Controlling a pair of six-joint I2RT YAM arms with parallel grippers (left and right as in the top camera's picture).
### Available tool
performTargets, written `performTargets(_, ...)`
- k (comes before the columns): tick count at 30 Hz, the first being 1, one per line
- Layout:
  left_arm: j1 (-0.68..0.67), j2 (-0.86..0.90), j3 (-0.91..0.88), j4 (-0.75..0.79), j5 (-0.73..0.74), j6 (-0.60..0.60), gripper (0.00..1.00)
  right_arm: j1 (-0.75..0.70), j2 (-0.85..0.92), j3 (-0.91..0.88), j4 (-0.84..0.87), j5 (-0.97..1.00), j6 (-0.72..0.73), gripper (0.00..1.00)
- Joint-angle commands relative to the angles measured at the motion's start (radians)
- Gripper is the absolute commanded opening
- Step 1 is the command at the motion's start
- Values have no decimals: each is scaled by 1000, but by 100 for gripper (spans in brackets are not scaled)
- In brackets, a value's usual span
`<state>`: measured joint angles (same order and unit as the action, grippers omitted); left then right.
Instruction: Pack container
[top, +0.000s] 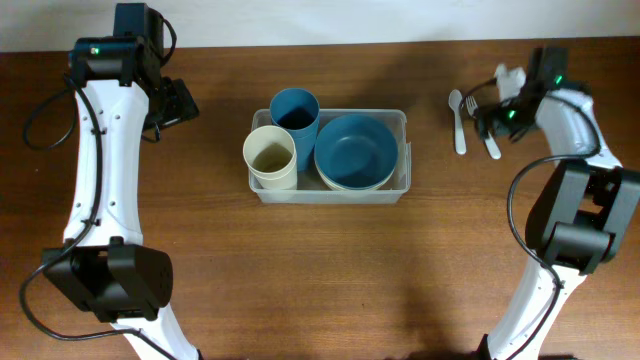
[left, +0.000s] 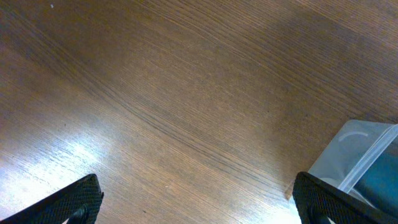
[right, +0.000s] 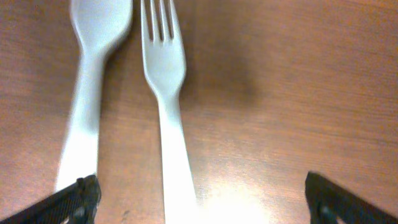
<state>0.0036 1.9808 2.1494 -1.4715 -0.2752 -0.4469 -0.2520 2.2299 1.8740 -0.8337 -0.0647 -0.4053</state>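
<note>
The clear container (top: 403, 121) stands mid-table, holding a blue cup (top: 295, 109), a cream cup (top: 270, 154) and a blue bowl (top: 355, 149) stacked on a cream one. Its rounded corner (left: 356, 148) shows at the right edge of the left wrist view. My left gripper (top: 183, 101) (left: 196, 205) is open over bare wood to the left of the container. A white spoon (top: 458, 121) (right: 87, 93) and a white fork (top: 492, 146) (right: 168, 93) lie side by side to its right. Just above them my right gripper (top: 489, 116) (right: 202, 199) is open, with the fork's handle running between its fingers (right: 74, 202).
Brown wooden table (top: 330, 270) all round. The table's far edge runs close behind both arms. Both arm bases stand at the near edge, well in from the corners.
</note>
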Motion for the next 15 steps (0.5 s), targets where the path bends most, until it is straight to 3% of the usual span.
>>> performTargets(1,8,8,-4,2,-17,-11,100,1,-13,208,-116,29,21,99)
performTargets(6,8,8,-4,2,-17,-11,100,1,-12,396,-272,54,21,99)
performTargets(15,8,8,-4,2,-17,-11,100,3,84,403,-398,158,78,99)
